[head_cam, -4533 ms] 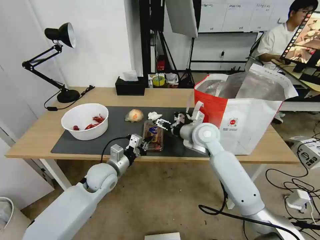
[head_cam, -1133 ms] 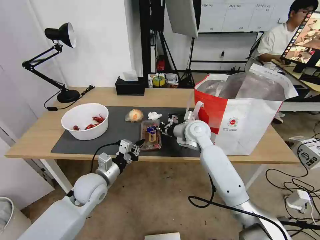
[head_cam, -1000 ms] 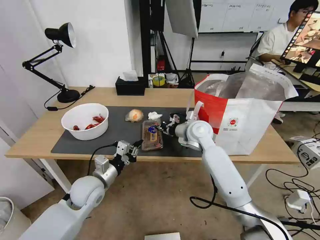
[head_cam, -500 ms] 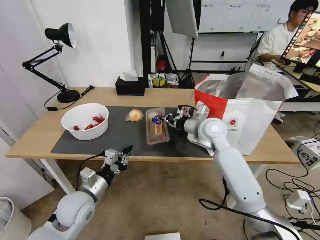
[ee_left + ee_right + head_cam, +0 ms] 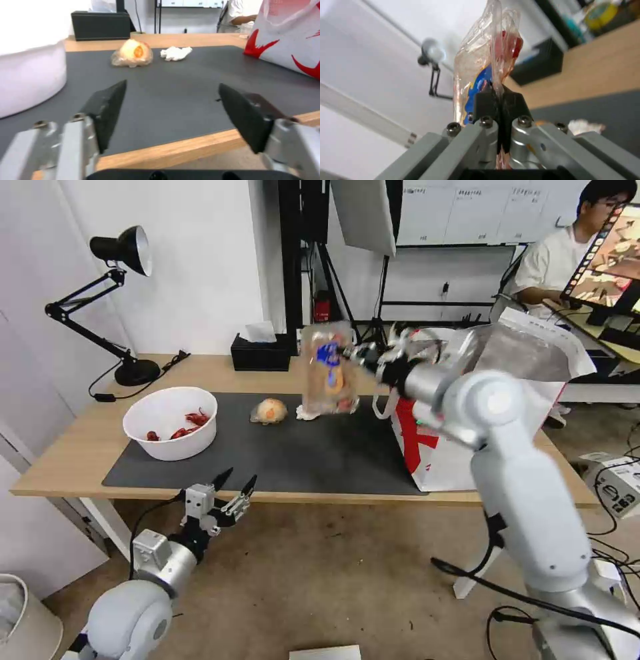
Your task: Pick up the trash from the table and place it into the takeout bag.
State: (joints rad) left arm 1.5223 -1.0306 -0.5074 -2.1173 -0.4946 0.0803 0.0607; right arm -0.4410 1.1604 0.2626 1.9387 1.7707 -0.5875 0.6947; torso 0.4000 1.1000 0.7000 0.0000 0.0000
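Note:
My right gripper is shut on the edge of the clear plastic tray, which hangs in the air above the dark mat, left of the takeout bag. The white bowl with red shells sits at the mat's left end. The orange-tinted wad and the crumpled tissue lie near the mat's far edge. My left gripper stands open in front of the table's near edge.
A black desk lamp stands at the table's back left. A black tissue box sits at the back edge. Cables lie on the floor at the right. The bag's red-and-white side rises at the mat's right end.
My right gripper has lifted the tray off the mat and carried it up toward the bag's opening. My left arm has drawn back off the table, its gripper open.

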